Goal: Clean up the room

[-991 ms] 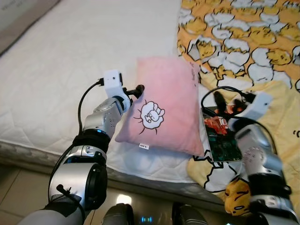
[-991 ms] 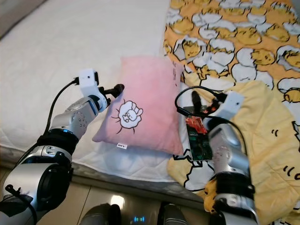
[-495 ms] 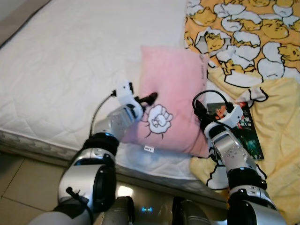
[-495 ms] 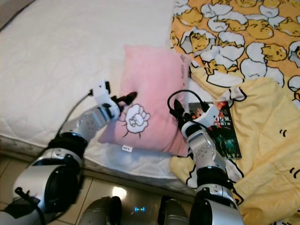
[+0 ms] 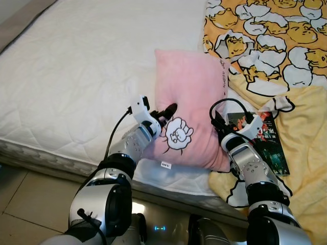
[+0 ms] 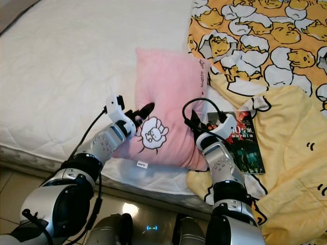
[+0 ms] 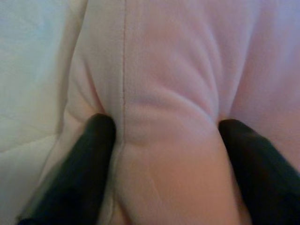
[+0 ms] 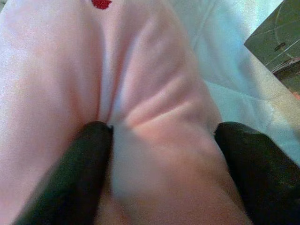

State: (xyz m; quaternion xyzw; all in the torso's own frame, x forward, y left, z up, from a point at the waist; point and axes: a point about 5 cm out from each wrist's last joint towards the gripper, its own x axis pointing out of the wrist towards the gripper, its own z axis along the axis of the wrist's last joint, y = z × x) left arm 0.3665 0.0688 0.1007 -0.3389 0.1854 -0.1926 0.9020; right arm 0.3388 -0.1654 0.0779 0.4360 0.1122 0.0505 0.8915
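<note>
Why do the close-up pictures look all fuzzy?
In the left wrist view, the soft pink plush pillow sits so near that its seam and the left tool blur. The right wrist view is similar, with the right tool soft-edged. Both eye views are sharper, evenly lit.

Pink pillow (image 6: 168, 97) on white mattress (image 6: 66, 66), both grippers at its sides.

We see a pink pillow (image 5: 191, 112) with a white bunny cartoon printed near its lower end, lying flat on the white mattress (image 5: 82, 76) near the bed's front edge. Its right side touches the yellow egg-print blanket (image 5: 276, 46), where a dark book (image 5: 265, 145) lies just beside it.
</note>
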